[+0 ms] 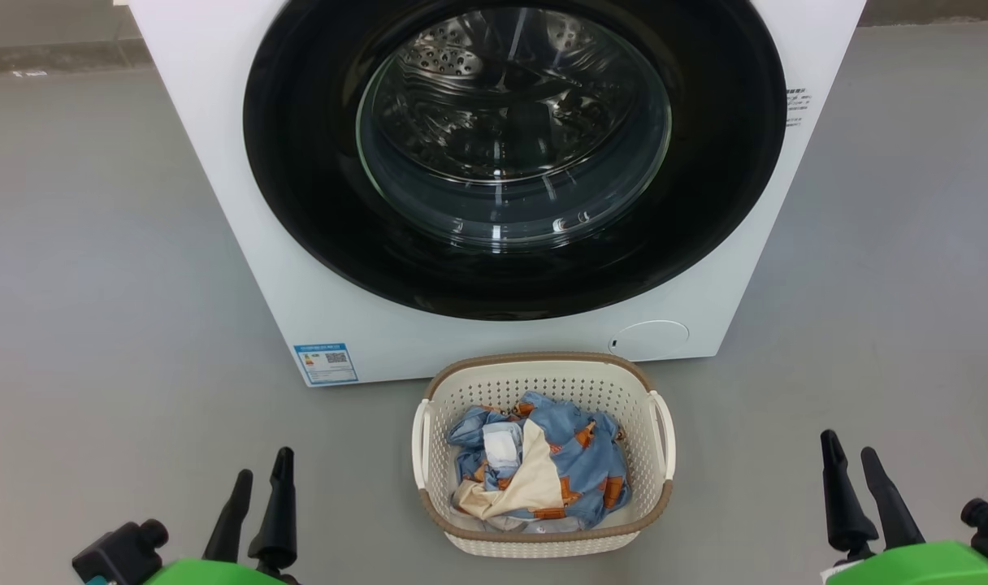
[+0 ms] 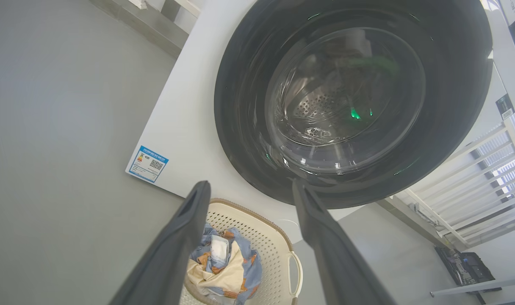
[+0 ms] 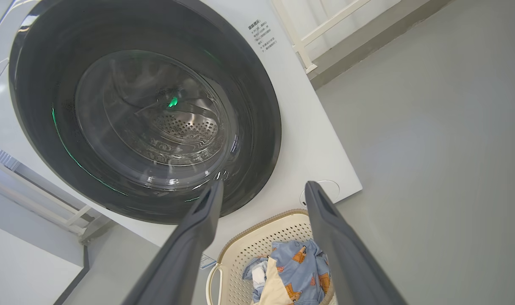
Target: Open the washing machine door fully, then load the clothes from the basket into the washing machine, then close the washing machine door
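Nothing is done yet. The door (image 1: 514, 154) of the washing machine (image 1: 218, 162) is closed, at the far side. The clothes (image 1: 543, 463) are piled in the basket (image 1: 543, 358), set on the floor (image 1: 96, 284) just in front of it. The left tool (image 1: 263, 465) and the right tool (image 1: 847, 445) are held spread wide and empty, near, either side of the basket. Opening, loading and closing are all left to be done

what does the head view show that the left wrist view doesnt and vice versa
Head view adds: the right tool, open, low on the right. Left wrist view adds: a white slatted railing and a dark device on the floor. Shared: the closed washing machine door, the blue label, the basket with the clothes in it, and the open left tool.
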`<state>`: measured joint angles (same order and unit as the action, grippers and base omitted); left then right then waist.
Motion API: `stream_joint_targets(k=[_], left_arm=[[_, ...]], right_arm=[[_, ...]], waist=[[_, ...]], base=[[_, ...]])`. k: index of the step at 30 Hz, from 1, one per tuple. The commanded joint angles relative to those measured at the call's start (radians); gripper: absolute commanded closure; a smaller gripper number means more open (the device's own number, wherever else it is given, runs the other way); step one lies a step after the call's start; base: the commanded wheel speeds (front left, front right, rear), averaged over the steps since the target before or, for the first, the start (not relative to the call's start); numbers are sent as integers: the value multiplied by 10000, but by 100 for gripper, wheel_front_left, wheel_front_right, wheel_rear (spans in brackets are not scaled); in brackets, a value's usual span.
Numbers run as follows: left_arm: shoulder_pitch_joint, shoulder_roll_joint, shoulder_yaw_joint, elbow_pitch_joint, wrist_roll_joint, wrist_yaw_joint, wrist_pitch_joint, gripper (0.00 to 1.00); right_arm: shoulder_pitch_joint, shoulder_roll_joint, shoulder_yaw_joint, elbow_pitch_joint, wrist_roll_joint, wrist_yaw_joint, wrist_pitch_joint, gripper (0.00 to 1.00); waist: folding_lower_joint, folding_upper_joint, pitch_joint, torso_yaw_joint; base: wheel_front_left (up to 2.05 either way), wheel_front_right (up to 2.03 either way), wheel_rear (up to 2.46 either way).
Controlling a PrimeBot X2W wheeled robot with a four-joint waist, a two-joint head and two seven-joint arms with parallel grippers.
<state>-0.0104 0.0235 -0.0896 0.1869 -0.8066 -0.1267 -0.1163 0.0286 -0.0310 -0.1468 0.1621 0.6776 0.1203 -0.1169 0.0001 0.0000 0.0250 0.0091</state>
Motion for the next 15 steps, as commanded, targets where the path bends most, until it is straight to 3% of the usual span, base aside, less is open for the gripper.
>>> stream_joint_targets(k=[1, 15], left_arm=[[-209, 168, 134, -362, 443, -28, -157, 0], [-216, 250, -133, -684, 2379, -32, -569, 0]], right_arm=[[20, -120, 134, -293, -505, 67, -157, 0], [110, -152, -23, -215, -2885, 79, -566, 0]], waist=[[0, 0, 2, 3], [0, 0, 68, 47]], base=[[0, 0, 0], [0, 0, 0]])
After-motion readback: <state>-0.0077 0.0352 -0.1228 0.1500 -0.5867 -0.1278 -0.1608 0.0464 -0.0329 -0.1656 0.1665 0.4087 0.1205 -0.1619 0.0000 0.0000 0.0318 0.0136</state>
